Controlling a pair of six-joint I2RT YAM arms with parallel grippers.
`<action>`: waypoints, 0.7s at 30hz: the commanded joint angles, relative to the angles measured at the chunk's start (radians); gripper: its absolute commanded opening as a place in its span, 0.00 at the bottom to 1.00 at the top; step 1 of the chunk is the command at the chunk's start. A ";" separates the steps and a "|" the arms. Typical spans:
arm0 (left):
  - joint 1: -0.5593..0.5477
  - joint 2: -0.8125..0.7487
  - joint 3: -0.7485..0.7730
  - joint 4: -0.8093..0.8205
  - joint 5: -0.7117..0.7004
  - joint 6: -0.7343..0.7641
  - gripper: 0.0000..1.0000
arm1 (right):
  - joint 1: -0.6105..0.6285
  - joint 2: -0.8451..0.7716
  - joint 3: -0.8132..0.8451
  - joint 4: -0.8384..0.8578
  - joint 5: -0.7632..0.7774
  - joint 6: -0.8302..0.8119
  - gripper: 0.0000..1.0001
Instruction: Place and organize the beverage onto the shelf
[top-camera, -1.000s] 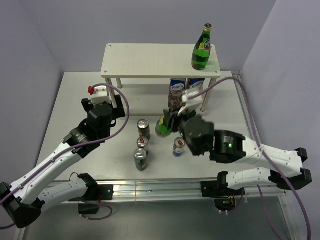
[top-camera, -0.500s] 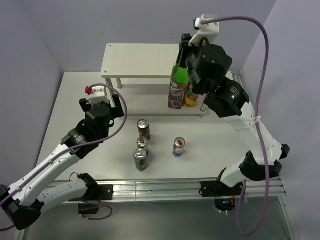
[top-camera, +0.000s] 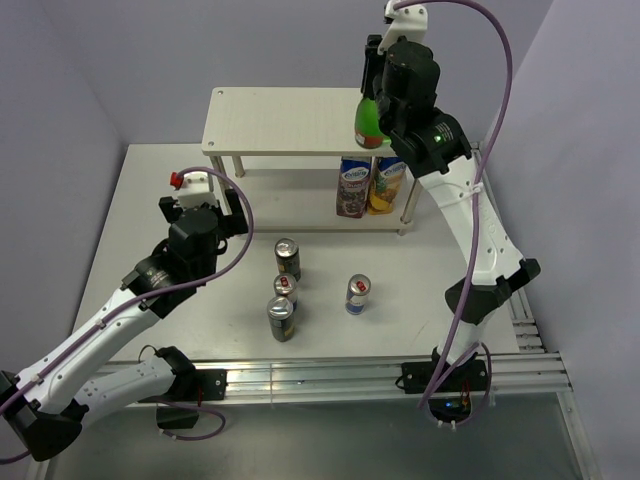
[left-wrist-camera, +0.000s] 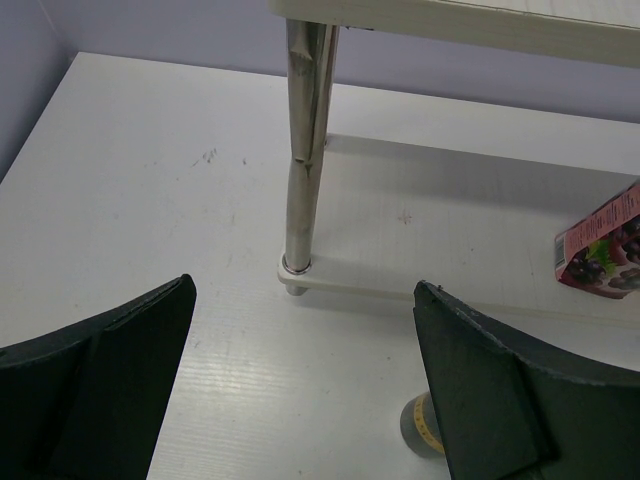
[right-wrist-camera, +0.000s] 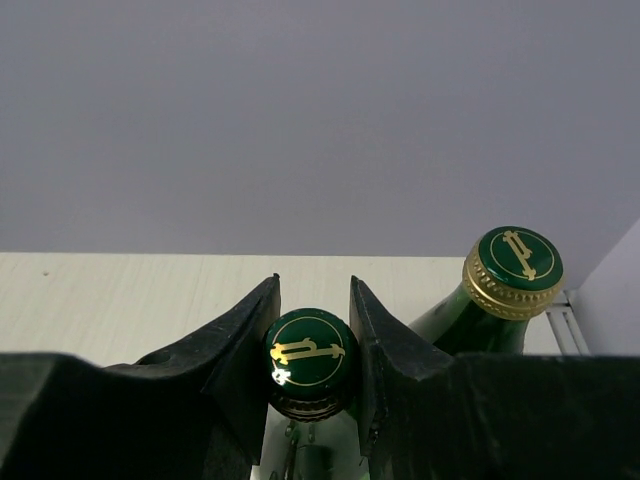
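1. My right claw (right-wrist-camera: 313, 295) was clenched on the neck of a green glass bottle (right-wrist-camera: 308, 352), just under its green cap.
2. A second before, I had held that bottle low over the table (top-camera: 450, 260), near the cans. Half a second before, it hung in front of the shelf's right end. Now it was above the top board of the shelf (top-camera: 280, 120), towards the right.
3. I judged this placement nearly done, though I could not tell whether the base touched the board. The four cans (top-camera: 284, 290) waited on the table.
4. My wrist view showed the second bottle (right-wrist-camera: 512, 262) just right of mine. From overhead, my arm hid it.
5. My left claw (left-wrist-camera: 300, 390) gaped empty near a shelf leg (left-wrist-camera: 305, 150). The overhead view showed two juice cartons (top-camera: 353, 187) on the lower tier.
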 joint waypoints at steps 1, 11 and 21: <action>0.005 -0.019 0.026 0.020 0.018 0.003 0.98 | -0.010 -0.012 0.063 0.121 -0.037 -0.003 0.00; 0.005 -0.025 0.025 0.022 0.018 0.003 0.98 | -0.015 0.028 -0.009 0.163 -0.060 0.002 0.00; 0.006 -0.028 0.026 0.020 0.017 0.003 0.98 | -0.015 0.044 -0.074 0.221 -0.037 -0.026 0.00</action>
